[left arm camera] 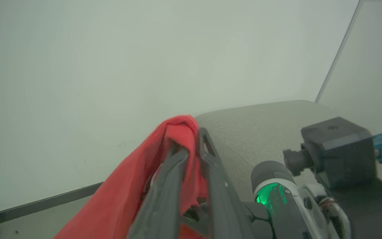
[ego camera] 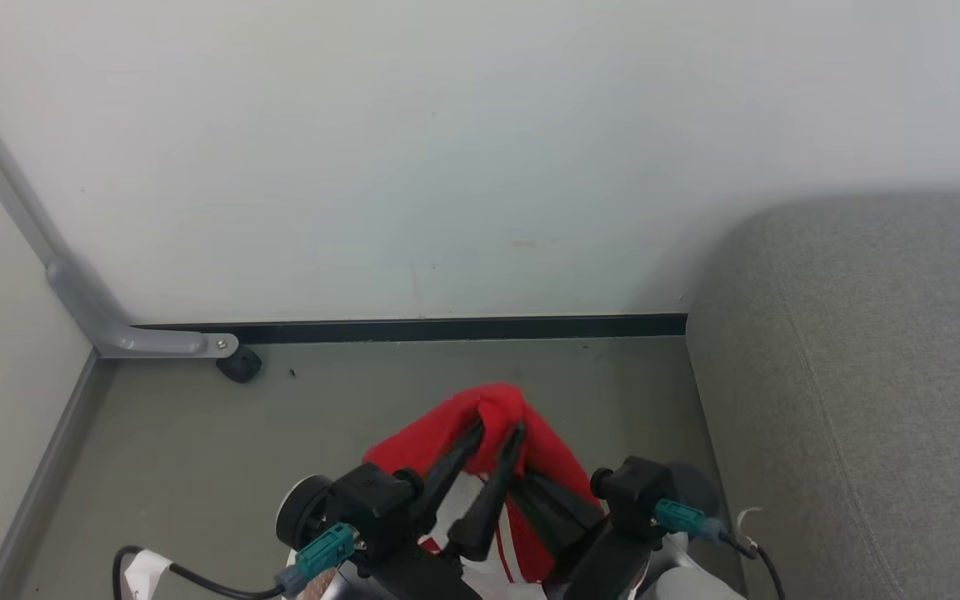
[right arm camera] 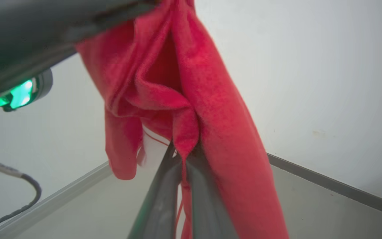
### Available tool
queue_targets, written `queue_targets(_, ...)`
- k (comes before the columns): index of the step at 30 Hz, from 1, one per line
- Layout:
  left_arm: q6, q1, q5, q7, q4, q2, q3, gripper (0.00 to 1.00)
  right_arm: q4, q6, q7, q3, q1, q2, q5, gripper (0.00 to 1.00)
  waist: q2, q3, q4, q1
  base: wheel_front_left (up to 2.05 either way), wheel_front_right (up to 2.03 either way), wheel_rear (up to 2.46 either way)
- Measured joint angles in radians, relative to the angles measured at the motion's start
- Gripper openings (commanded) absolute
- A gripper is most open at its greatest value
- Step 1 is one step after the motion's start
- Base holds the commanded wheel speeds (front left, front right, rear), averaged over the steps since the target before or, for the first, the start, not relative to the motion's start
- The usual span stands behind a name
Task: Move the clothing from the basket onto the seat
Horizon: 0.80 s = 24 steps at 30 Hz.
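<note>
Clothing (ego camera: 492, 408) (red, lower centre) hangs clamped in both left gripper (left arm camera: 192, 143) and right gripper (right arm camera: 180, 155), sofa (ego camera: 863, 375) at right.

Clothing (ego camera: 497, 407) red, white panel with red stripes below; seat (ego camera: 863, 375) grey weave; wall (ego camera: 447, 167) off-white.

Clothing (right arm camera: 217, 116) is looking like soft, matt, fuzzy cloth; seat (ego camera: 863, 375) is showing coarse woven fabric; floor (ego camera: 197, 458) is reading smooth, matt.

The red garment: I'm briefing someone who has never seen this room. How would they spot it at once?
Left of the big grey sofa, over the floor by the white wall, the red garment hangs bunched from the left tool and right tool. Nothing else there is red.
</note>
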Motion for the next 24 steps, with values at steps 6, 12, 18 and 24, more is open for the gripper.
queue_targets(6, 0.000, 0.001, 0.000, 0.001, -0.010, 0.003, -0.002, 1.00, 0.017, 0.000, -0.012, -0.043, -0.033, -0.001, 0.016, 0.00, 0.0000, -0.001, -0.009, 0.0000, 0.00, 0.00, 0.00)
queue_targets(12, 0.001, 0.003, 0.012, 0.001, -0.018, 0.013, -0.013, 1.00, 0.043, 0.000, -0.016, -0.091, -0.060, -0.017, 0.024, 0.00, 0.0000, -0.001, -0.022, 0.0000, 0.00, 0.00, 0.00)
queue_targets(18, 0.010, 0.058, 0.021, 0.001, -0.019, 0.053, -0.017, 1.00, 0.067, 0.000, -0.021, -0.117, -0.078, -0.026, 0.032, 0.00, 0.0000, -0.005, -0.050, 0.0000, 0.00, 0.00, 0.00)
queue_targets(24, 0.010, 0.083, 0.036, 0.002, -0.018, 0.058, -0.042, 1.00, 0.069, -0.001, -0.022, -0.154, -0.079, -0.047, 0.035, 0.00, 0.0000, -0.008, -0.089, 0.0000, 0.00, 0.00, 0.00)
